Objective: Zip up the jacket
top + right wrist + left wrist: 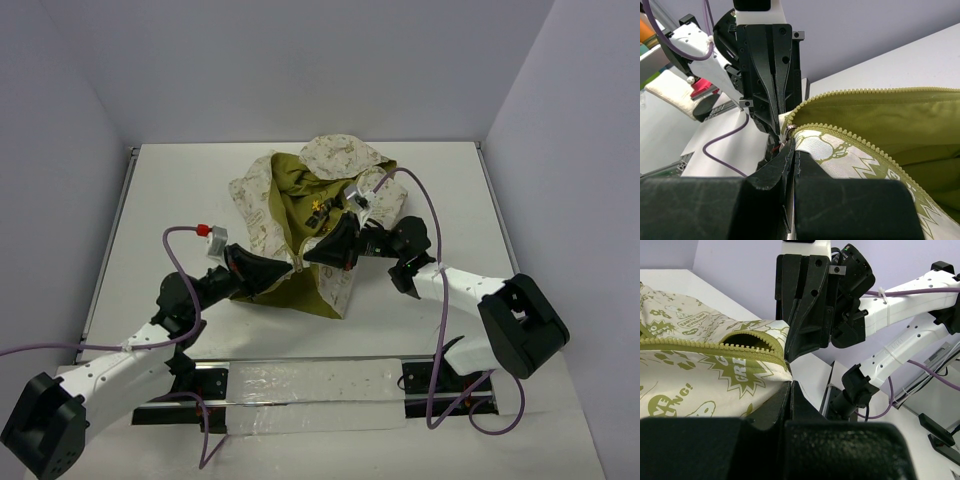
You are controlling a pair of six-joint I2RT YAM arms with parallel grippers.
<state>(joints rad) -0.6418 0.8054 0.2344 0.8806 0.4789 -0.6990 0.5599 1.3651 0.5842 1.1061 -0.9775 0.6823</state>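
Observation:
The jacket lies crumpled mid-table, cream with olive prints, its olive lining showing where the front gapes. Both grippers meet at its near hem, at the zipper's lower end. My left gripper is shut on the hem corner of the jacket, just below the zipper teeth. My right gripper faces it, shut on the pull under the metal slider. From the slider the two tooth rows spread apart over the lining.
A metal rail with a clear plate runs along the table's near edge between the arm bases. Purple cables loop over both arms. White walls close in the table on three sides.

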